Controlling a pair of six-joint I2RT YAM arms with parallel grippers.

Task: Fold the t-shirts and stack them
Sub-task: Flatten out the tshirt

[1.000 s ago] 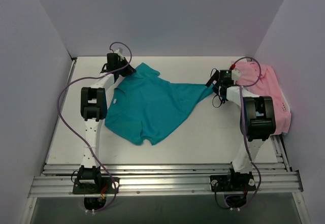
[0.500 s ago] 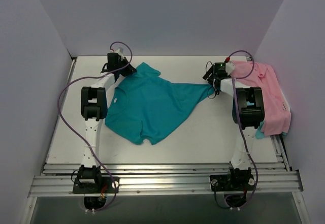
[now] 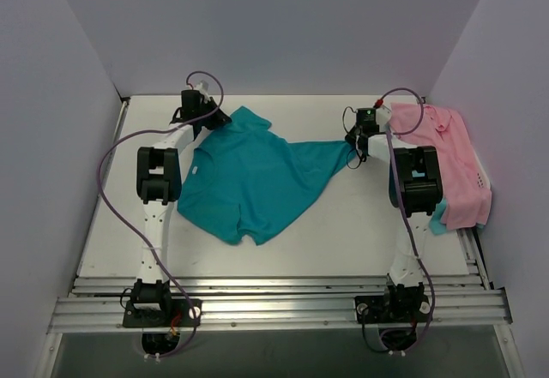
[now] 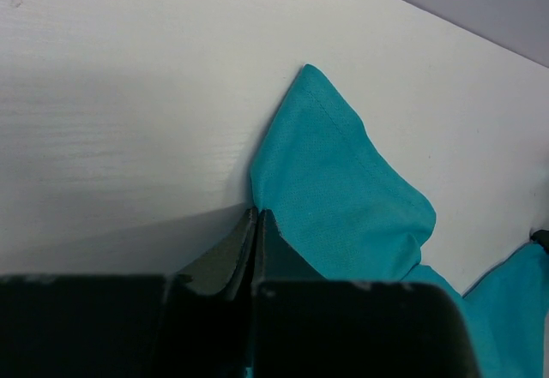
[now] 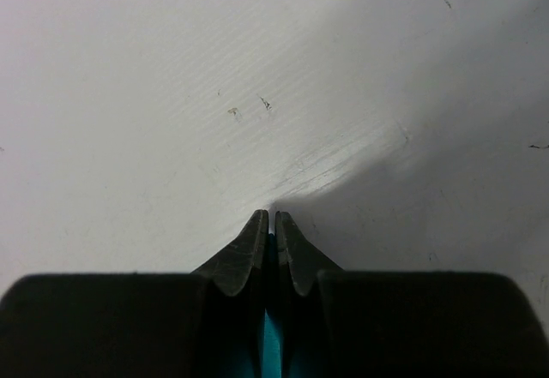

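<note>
A teal t-shirt [image 3: 249,177] lies spread on the white table, one corner drawn out to the right. My left gripper [image 3: 214,119] is at its far left corner. In the left wrist view its jaws [image 4: 257,213] are pressed together at the edge of the teal fabric [image 4: 343,189], with a sliver of teal between them. My right gripper [image 3: 356,142] sits on the drawn-out right corner. In the right wrist view it [image 5: 271,215] is shut on a strip of teal cloth [image 5: 271,344], tips on the table. A pink collared t-shirt [image 3: 450,151] lies at the far right.
A bit of another teal garment [image 3: 439,219] pokes out under the pink one by the right arm's elbow. Grey walls close in the table [image 3: 343,224] on three sides. A metal rail [image 3: 274,297] with the arm bases runs along the near edge.
The right gripper has shifted slightly left and back to the shirt's right corner and closed on it. The right arm has swung partly off the pink shirt. The left arm has not moved.
</note>
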